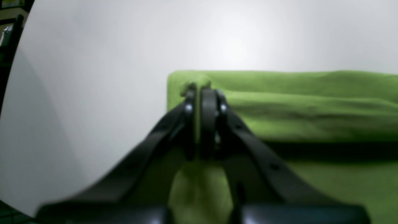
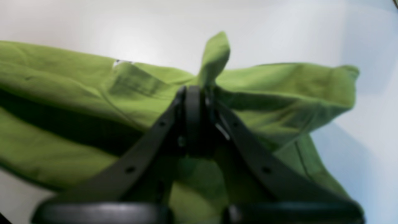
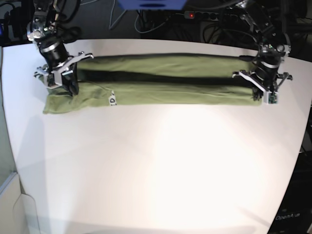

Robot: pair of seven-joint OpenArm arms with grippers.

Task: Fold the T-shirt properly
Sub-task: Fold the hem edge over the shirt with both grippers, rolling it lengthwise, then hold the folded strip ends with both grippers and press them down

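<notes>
Cables point(image 3: 209, 24) crowded behind the white table point(image 3: 161, 161); loads of bare room up front. The T-shirt point(image 3: 161, 80) lay as a long band near the far edge, left gripper point(image 1: 203, 93) and right gripper point(image 2: 199, 90) each pinching an end.

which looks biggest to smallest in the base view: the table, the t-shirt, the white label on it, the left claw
1. Table, by far.
2. T-shirt, a long band between the claws.
3. Left claw, shut on the shirt's end.
4. White label, a tiny patch.
</notes>
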